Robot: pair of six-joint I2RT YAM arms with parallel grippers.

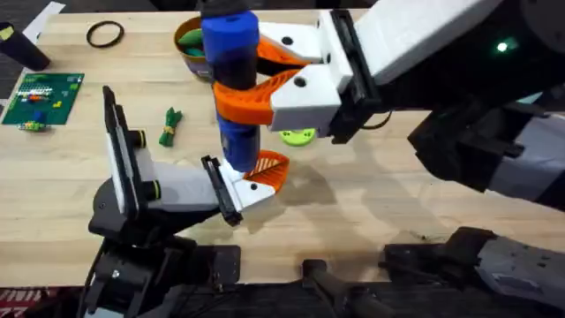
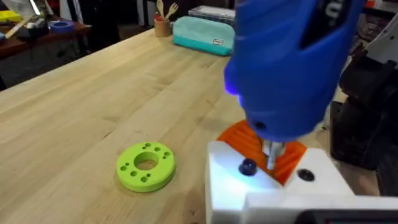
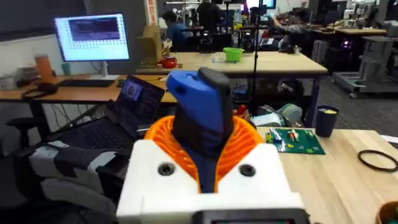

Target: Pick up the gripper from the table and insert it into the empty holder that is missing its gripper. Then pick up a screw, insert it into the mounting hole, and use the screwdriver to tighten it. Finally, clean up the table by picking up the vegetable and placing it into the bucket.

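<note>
Bright-blue cylindrical screwdriver [image 1: 231,71] stands upright, tip down, over the small orange ribbed gripper finger [image 1: 267,170] seated in the white wedge holder [image 1: 185,187].

The right gripper [image 1: 256,78], white with orange pads, pinches its handle; the bit's tip, partly hidden, seemingly meets a mounting hole.

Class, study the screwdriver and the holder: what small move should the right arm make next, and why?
Probably keep the tip seated and turn. The right gripper clamps the screwdriver upright, its tip on the holder where the orange gripper sits, beside a dark screw.
</note>
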